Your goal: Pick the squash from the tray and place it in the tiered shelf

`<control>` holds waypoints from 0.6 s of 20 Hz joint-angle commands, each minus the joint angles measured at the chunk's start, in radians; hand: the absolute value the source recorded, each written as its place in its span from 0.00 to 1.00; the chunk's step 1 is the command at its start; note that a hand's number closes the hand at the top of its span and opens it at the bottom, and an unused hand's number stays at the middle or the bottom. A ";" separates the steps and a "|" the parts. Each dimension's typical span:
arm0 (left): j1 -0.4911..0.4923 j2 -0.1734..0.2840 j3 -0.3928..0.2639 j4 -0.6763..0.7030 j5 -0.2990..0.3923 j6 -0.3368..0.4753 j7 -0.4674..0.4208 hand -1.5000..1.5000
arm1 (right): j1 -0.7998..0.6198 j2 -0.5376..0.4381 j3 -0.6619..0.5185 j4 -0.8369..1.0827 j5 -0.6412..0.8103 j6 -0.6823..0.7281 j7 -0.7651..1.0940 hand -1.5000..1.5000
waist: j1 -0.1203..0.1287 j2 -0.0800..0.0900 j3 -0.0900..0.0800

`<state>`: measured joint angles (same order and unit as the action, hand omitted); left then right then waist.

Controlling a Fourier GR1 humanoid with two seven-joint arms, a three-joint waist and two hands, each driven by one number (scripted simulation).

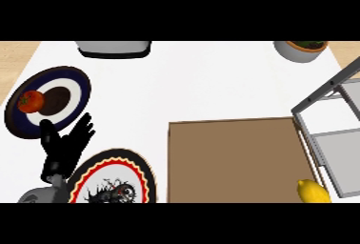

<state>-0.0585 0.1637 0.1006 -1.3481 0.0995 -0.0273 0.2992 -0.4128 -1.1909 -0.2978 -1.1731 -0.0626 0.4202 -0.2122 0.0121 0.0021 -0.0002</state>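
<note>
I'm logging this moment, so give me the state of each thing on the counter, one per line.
squash: lying at the tray's near right corner, unheld
tray: flat on counter
tiered shelf: no squash on it
left hand: open, resting, fingers up
tomato: on the blue plate

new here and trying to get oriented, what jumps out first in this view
The big brown tray fills the lower middle, with the yellow squash at its lower right corner beside the grey tiered shelf. At left, a red tomato sits on a dark-rimmed plate, and the open left hand rests just below it.
</note>
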 commanded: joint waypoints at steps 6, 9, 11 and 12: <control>-0.013 -0.005 0.012 0.053 -0.010 0.001 -0.037 0.50 | -0.076 0.090 -0.069 0.059 -0.103 0.010 0.168 0.00 | -0.009 -0.001 -0.001; 0.019 -0.006 0.008 0.027 0.004 -0.022 -0.039 0.50 | -0.119 0.044 -0.125 0.155 -0.161 0.083 0.177 0.00 | -0.005 -0.001 0.000; 0.014 0.027 0.021 -0.015 0.022 -0.035 0.026 0.50 | -0.185 0.074 -0.132 0.170 -0.233 0.086 0.276 0.00 | 0.002 -0.003 -0.001; 0.014 0.003 0.009 -0.018 0.002 -0.004 0.013 0.50 | -0.173 0.062 -0.160 0.196 -0.255 0.115 0.253 0.00 | -0.004 -0.003 0.000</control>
<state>-0.0537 0.1670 0.1107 -1.3537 0.1060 -0.0365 0.3078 -0.5410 -1.1272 -0.4059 -1.0362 -0.2262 0.4843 -0.0222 0.0099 0.0004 -0.0003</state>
